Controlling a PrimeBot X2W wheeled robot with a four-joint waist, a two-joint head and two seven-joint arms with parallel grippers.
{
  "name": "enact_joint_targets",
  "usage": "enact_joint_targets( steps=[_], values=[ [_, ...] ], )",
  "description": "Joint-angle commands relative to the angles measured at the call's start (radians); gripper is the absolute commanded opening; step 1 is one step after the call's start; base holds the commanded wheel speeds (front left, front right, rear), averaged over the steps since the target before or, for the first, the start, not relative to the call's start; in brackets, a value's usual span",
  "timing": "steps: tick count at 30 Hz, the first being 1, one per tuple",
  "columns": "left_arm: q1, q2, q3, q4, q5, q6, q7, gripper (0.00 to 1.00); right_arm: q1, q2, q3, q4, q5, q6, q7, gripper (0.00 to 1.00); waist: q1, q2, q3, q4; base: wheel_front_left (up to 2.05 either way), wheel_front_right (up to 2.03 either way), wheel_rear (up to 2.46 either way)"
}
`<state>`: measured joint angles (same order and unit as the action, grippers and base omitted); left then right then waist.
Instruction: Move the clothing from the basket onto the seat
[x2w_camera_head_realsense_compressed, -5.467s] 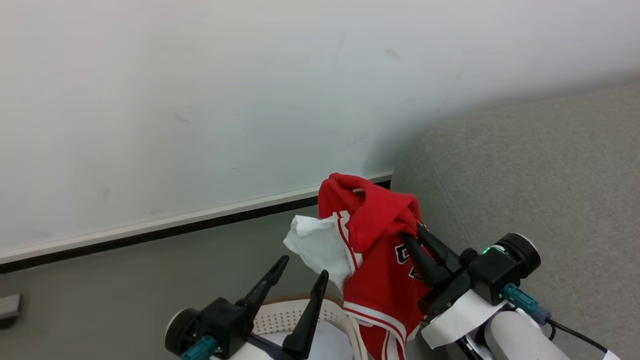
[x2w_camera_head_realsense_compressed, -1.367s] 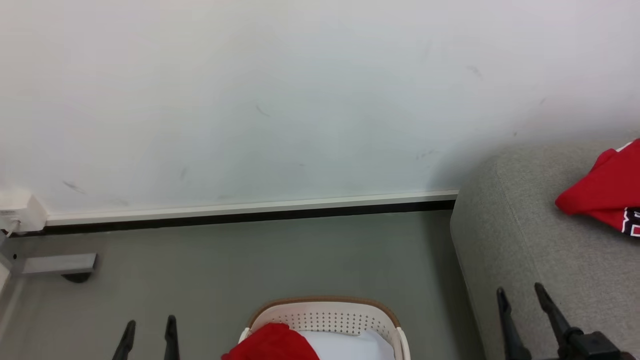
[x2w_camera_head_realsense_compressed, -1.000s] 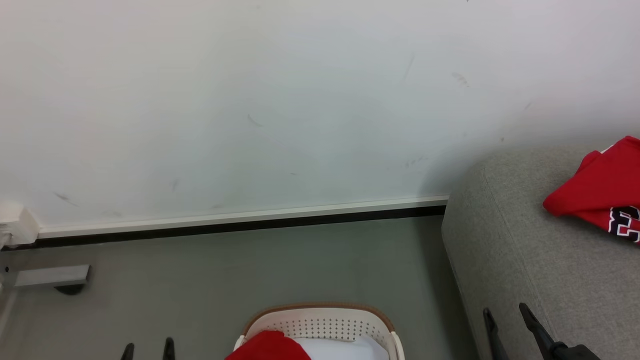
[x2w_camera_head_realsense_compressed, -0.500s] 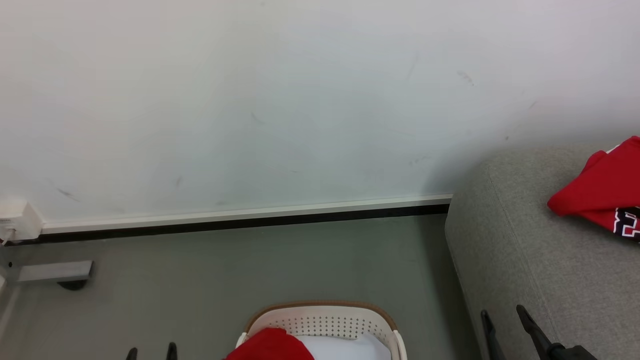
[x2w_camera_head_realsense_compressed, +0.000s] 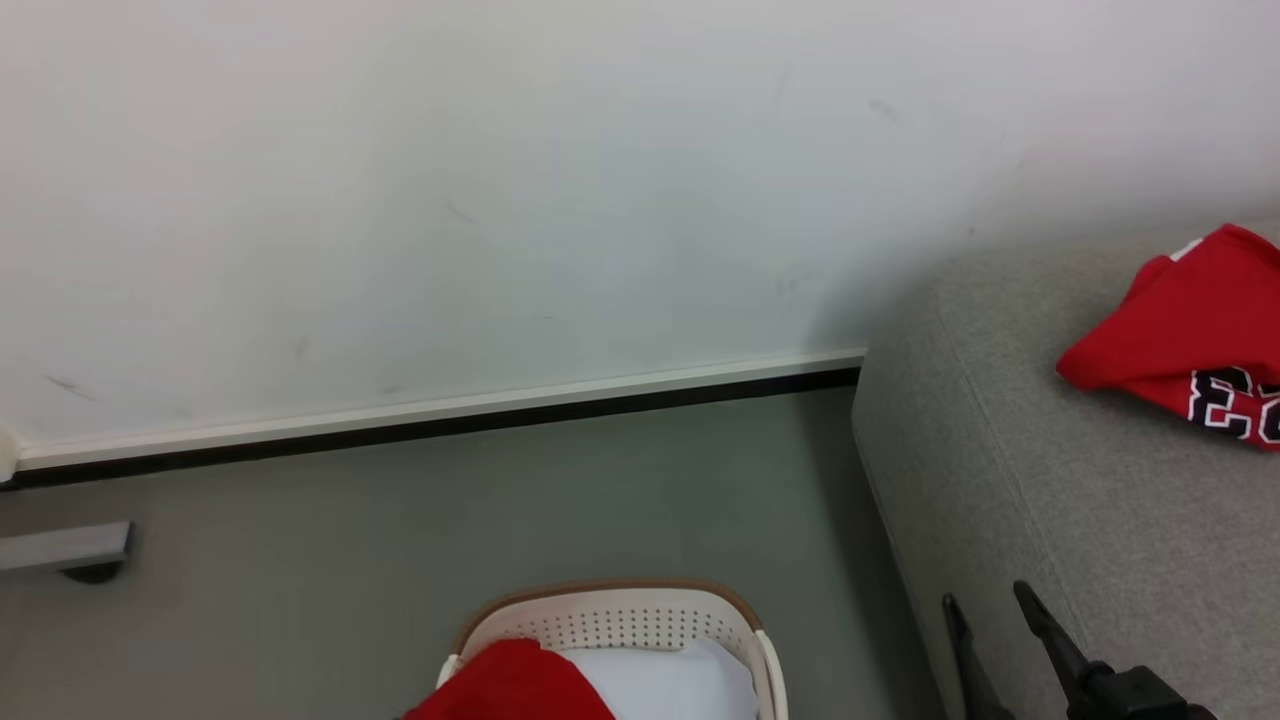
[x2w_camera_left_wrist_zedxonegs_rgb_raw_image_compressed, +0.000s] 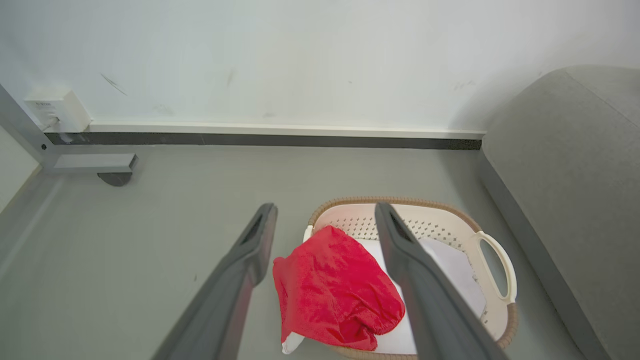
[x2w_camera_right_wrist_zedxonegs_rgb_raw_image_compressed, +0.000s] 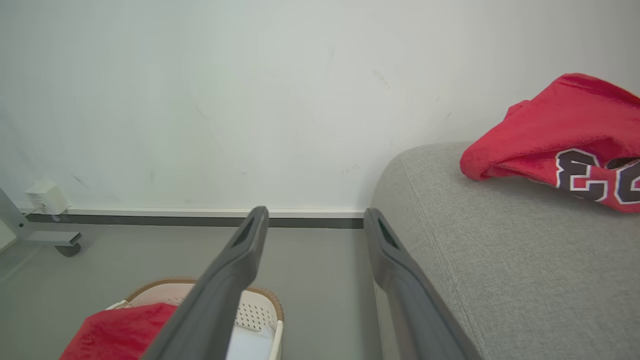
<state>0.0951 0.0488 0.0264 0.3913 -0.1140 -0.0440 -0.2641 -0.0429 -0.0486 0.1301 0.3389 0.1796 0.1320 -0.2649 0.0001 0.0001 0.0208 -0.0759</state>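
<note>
Grippers first: your left gripper (x2w_camera_left_wrist_zedxonegs_rgb_raw_image_compressed: 325, 212) hangs with its two fingers spread wide and nothing between them, aimed mostly level toward the wall. Your right gripper (x2w_camera_right_wrist_zedxonegs_rgb_raw_image_compressed: 315, 212) is likewise wide apart and empty, low beside the front edge of the seat (x2w_camera_right_wrist_zedxonegs_rgb_raw_image_compressed: 500, 280). A few seconds back that right gripper was carrying the jersey above the basket. Now the jersey (x2w_camera_right_wrist_zedxonegs_rgb_raw_image_compressed: 555, 135) lies crumpled on the seat, number facing up and well apart from the fingers, so you can count that half of the job as done. Below the left gripper, the plain red garment (x2w_camera_left_wrist_zedxonegs_rgb_raw_image_compressed: 335, 290) is bunched at the basket's left side, spilling over the rim there, on top of a flat white cloth (x2w_camera_left_wrist_zedxonegs_rgb_raw_image_compressed: 450, 265) that is not yours to move. The basket stands on the grey floor (x2w_camera_left_wrist_zedxonegs_rgb_raw_image_compressed: 150, 250), near the seat and short of the wall (x2w_camera_head_realsense_compressed: 500, 200). Your next pick looks to be that remaining red piece, and the left gripper seems better placed for it. Pinch red fabric only, since the white cloth lies directly beneath.
</note>
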Motion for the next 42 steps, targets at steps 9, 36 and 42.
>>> enact_joint_targets(
  steps=[9, 36, 42],
  values=[
    [-0.205, 0.017, -0.038, 0.320, 0.002, -0.021, 0.024, 1.00, -0.082, -0.003, -0.015, -0.067, -0.016, -0.003, 0.001, 1.00, -0.0001, -0.0001, 0.171, -0.082, 0.00, 0.00, 0.00],
    [-0.592, 0.070, -0.053, 0.817, -0.033, 0.003, 0.034, 1.00, -0.199, -0.003, -0.044, -0.181, -0.040, -0.002, 0.001, 1.00, -0.0001, -0.0001, 0.490, -0.092, 0.00, 0.00, 0.00],
    [-0.642, 0.073, -0.060, 0.850, -0.040, 0.007, 0.027, 1.00, -0.208, -0.003, -0.055, -0.195, -0.050, -0.002, 0.001, 1.00, -0.0001, -0.0001, 0.545, -0.080, 0.00, 0.00, 0.00]
  ],
)
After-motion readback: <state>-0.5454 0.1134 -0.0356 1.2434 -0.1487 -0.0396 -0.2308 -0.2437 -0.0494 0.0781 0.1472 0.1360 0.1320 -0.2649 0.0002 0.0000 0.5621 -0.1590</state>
